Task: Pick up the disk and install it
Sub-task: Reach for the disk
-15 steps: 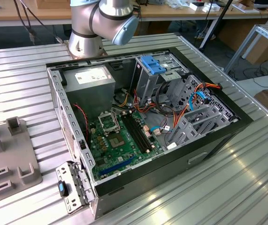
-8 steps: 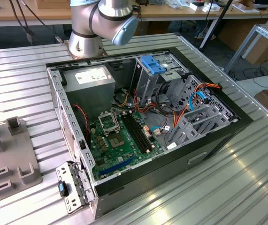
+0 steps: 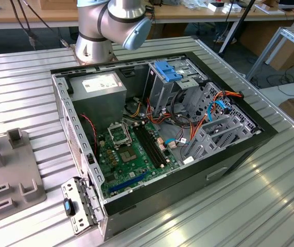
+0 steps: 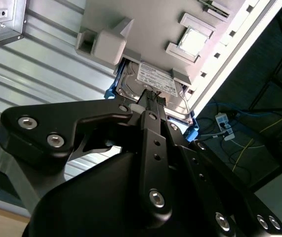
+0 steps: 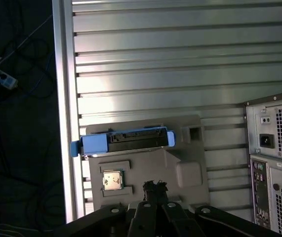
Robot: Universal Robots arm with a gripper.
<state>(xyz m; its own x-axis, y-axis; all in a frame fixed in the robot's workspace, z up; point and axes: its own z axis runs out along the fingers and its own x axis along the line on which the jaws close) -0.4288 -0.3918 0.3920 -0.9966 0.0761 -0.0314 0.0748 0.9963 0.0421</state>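
The black pincer [image 5: 154, 186], tips together and empty, hovers by the flat silver-grey, blue-railed disk [image 5: 126, 139]. The disk lies on the grey moulded plate [image 3: 0, 172], at nine o'clock of the open black computer case [image 3: 239, 154] in the exterior view.

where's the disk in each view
Second wrist view: the disk, label facing the camera, at the grey fixture's edge, just beyond the gripper.
First wrist view: the disk edge-on, blue carrier showing, at the same grey fixture's edge.
Exterior view: the shared landmark, the grey fixture, sits at the exterior view's left edge.
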